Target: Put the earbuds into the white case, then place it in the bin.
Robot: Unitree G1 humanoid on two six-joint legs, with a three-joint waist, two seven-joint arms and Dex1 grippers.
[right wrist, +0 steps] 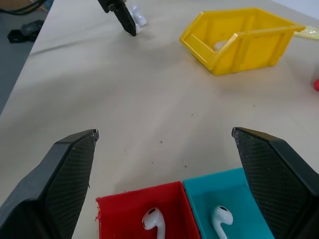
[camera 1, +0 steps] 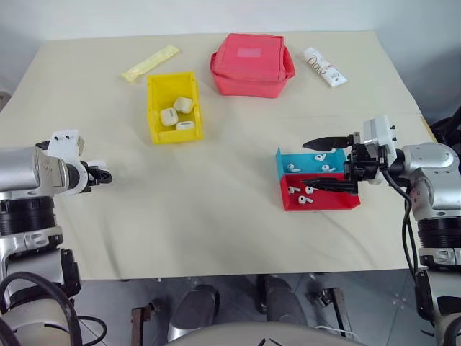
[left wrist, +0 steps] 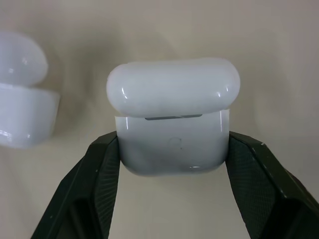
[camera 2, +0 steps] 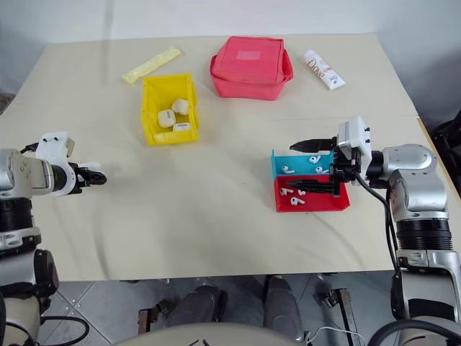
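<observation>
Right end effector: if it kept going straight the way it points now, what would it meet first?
Probably bare table; the open right end effector points over the trays toward the left end effector. Depth is unclear.

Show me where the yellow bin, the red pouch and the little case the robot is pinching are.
yellow bin (camera 1: 153,108), left eye view, on its left wall.
red pouch (camera 1: 252,63), left eye view, on its top face.
white case (left wrist: 172,144), left wrist view, on its body below the lid.

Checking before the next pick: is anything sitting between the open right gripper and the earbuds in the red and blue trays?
Nothing visible does. The right gripper hangs open over the red tray and blue tray, and the earbuds lie uncovered in them, with only bare table beyond.
</observation>
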